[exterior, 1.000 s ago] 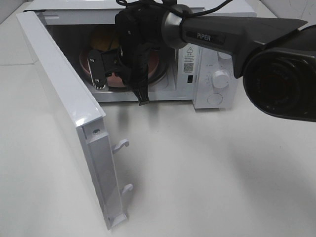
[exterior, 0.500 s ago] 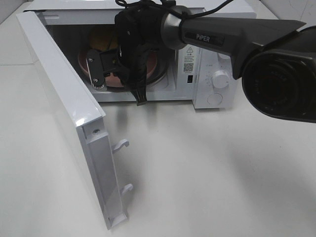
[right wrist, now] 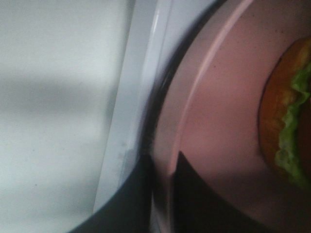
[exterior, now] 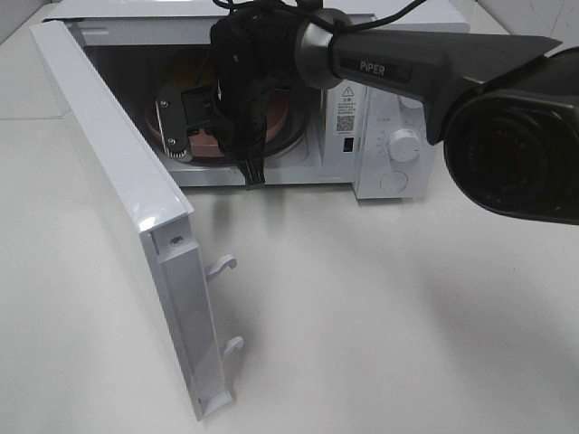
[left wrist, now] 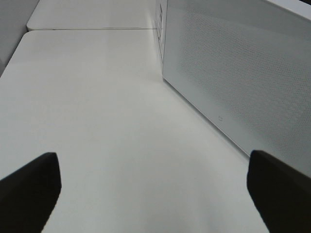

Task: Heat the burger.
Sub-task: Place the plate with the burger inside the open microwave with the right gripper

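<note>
The burger (exterior: pixel 185 66), with a tan bun and green lettuce, lies on a pink plate (exterior: pixel 206 145) inside the open microwave (exterior: pixel 389 167). In the exterior high view my right arm mostly covers it. My right gripper (exterior: pixel 232 140) reaches into the cavity at the plate's front rim. In the right wrist view its two dark fingers (right wrist: pixel 131 204) stand close on either side of the pink plate's rim (right wrist: pixel 194 97), with the burger (right wrist: pixel 286 121) just beyond. My left gripper (left wrist: pixel 155 194) is open over bare table, with nothing between its fingers.
The microwave door (exterior: pixel 109 172) stands swung out to the left, with its latch hooks sticking out to the right. The control knob (exterior: pixel 404 145) is on the right of the front. In the left wrist view the microwave's open door rises beside the white table (left wrist: pixel 97 97).
My right gripper has shifted slightly left and deeper into the microwave with the plate's rim. The left arm has not moved.
</note>
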`<state>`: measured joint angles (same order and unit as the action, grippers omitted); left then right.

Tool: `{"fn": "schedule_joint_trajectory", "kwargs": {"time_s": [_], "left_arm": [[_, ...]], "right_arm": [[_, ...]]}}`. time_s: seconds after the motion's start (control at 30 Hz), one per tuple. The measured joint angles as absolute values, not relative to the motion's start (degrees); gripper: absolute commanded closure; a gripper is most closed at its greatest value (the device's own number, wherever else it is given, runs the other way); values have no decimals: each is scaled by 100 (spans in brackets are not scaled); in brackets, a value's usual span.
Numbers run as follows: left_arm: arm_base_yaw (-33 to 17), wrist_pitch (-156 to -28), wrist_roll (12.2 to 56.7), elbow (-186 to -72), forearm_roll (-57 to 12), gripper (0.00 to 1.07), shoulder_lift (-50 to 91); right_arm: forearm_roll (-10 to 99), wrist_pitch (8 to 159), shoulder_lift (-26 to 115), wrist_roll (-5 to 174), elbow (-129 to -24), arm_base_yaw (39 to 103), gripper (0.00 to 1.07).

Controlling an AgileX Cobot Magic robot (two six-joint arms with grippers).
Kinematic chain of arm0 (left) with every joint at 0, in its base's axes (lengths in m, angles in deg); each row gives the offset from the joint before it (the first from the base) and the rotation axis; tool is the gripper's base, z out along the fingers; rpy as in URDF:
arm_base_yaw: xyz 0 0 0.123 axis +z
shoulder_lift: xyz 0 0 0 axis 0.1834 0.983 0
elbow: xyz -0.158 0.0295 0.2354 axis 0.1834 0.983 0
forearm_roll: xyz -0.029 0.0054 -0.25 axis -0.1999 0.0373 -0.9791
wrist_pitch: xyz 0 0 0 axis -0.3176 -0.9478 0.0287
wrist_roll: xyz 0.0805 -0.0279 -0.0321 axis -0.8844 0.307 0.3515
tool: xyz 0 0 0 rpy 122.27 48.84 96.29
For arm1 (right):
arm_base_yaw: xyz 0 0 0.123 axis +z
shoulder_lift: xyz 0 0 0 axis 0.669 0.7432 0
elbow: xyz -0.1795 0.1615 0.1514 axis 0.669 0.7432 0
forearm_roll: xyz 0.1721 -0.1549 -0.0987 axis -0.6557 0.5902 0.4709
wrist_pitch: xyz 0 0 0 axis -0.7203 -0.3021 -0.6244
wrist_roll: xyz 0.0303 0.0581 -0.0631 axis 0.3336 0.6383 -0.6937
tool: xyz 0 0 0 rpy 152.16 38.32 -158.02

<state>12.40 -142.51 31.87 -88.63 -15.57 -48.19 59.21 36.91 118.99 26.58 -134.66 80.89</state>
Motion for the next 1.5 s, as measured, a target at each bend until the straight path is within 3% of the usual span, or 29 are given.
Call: {"fn": "schedule_joint_trajectory", "kwargs": {"time_s": [0.07,0.17,0.5,1.5], "left_arm": [[1240,-14251,3187,-8863,-1557,11,-4819],[1240,-14251,3187,-8863,-1557,11,-4819],[1240,-14251,3187,-8863,-1557,11,-4819],[1240,-14251,3187,-8863,-1557,11,-4819]], "right_arm": [[5921,3726,11899,2778,-13466,8084,76],[5921,3726,11899,2921,-13466,8078,68],[5903,3577,11824,2967,-13466,8078,49],[5623,3216,11417,3208,-13214,8078,48]]}}
